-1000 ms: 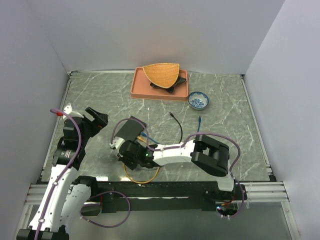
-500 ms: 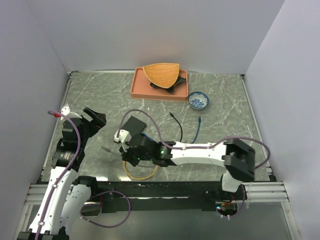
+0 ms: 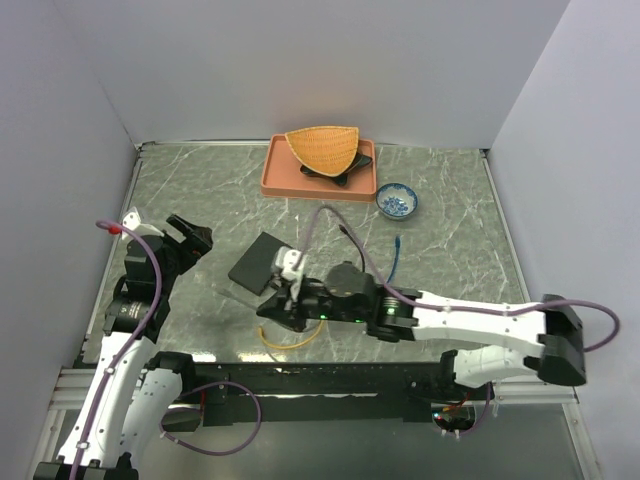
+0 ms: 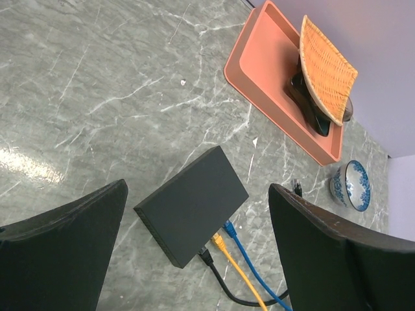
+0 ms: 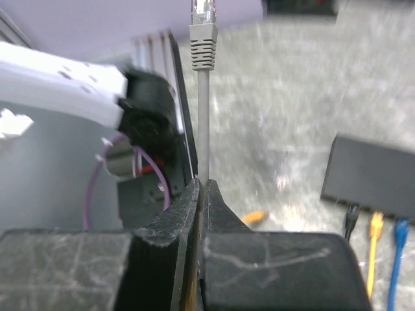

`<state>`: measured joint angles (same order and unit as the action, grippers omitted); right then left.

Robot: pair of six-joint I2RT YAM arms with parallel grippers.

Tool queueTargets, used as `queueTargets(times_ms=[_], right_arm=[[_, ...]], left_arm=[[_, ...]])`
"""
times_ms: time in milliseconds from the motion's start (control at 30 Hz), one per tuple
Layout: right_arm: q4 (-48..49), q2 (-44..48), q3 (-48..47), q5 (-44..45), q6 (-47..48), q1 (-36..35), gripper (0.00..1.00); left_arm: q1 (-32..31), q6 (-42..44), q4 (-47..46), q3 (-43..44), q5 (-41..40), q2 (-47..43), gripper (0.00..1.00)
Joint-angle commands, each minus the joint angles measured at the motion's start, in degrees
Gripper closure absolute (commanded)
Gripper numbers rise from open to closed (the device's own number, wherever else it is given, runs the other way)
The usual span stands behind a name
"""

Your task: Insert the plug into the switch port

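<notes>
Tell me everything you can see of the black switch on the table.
The switch is a flat, black, rectangular box with a matte, plastic-looking top and no markings that I can see. It lies flat on the grey marbled table, at a slant to the table's edges and a little left of the middle in the top view. Three cables are plugged in side by side along one long side: a blue cable, a yellow cable and a black cable. The sockets themselves are too small to make out.
</notes>
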<state>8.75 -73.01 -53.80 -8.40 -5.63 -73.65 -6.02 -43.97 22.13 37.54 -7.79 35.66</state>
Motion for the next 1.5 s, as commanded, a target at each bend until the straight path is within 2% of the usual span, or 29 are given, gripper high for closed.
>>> queueTargets(times_ms=[0, 500, 633, 767, 900, 1100, 1233, 1467], right_arm=[[5.8, 9.7, 1.2, -0.7, 0.8, -0.4, 1.00], [-2.4, 32.2, 1.2, 10.9, 7.3, -0.3, 1.00], [-6.4, 38.2, 0.1, 16.8, 9.9, -0.4, 1.00], [-11.2, 40.4, -1.0, 23.8, 12.2, -0.3, 1.00], [-16.1, 38.8, -0.3, 32.8, 14.0, -0.4, 1.00], [-17.5, 29.4, 6.8, 35.3, 14.2, -0.3, 1.00], [-17.2, 18.3, 11.3, 30.0, 12.9, 0.1, 1.00], [-20.8, 9.4, 13.9, 20.3, 9.8, 1.0, 1.00]], left_arm=[[0.3, 0.9, -2.3, 0.2, 0.4, 0.5, 0.04], [0.3, 1.1, -3.3, 0.2, 1.2, 1.3, 0.04], [0.3, 1.3, -3.2, 0.6, 1.3, 1.7, 0.04], [0.3, 1.3, -4.2, 0.1, 1.8, 2.1, 0.04], [0.2, 1.6, -4.4, 0.3, 2.1, 2.7, 0.04], [0.2, 1.7, -4.6, 0.2, 2.4, 2.8, 0.04], [0.2, 2.1, -3.9, 0.3, 1.6, 2.6, 0.04], [0.3, 1.9, -3.8, 0.1, 1.0, 1.5, 0.04]])
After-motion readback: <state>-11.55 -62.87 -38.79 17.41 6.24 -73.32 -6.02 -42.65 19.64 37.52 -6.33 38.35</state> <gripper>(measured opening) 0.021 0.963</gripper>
